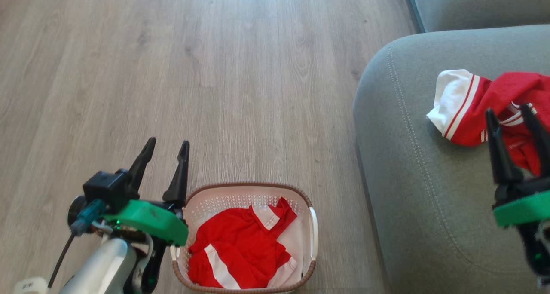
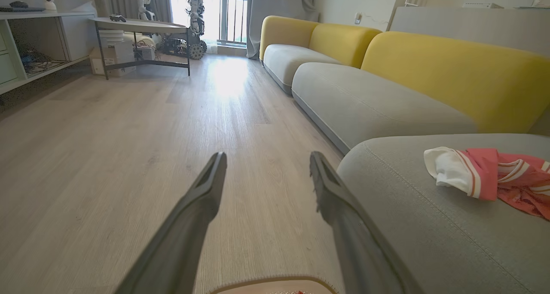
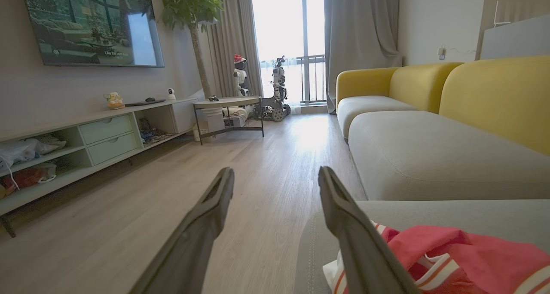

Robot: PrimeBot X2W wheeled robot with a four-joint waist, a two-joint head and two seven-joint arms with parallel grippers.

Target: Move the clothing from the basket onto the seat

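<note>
Judging from the layout, half done. Nearest, yet to move: red garment (image 1: 240, 242) in the basket (image 1: 249, 185) on the floor (image 1: 215, 70), off the seat (image 1: 412, 165) edge; left gripper (image 1: 168, 141) beside the basket, parted, empty. Farther, already on the seat past its rounded corner: other red garment (image 1: 472, 109), right gripper (image 1: 507, 109) over it, parted, empty. No obstacle between; sofa cushion (image 1: 472, 1) beyond.

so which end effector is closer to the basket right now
Left. The left end effector sits open beside the basket; the right end effector is open at the red garment on the sofa cushion.
</note>
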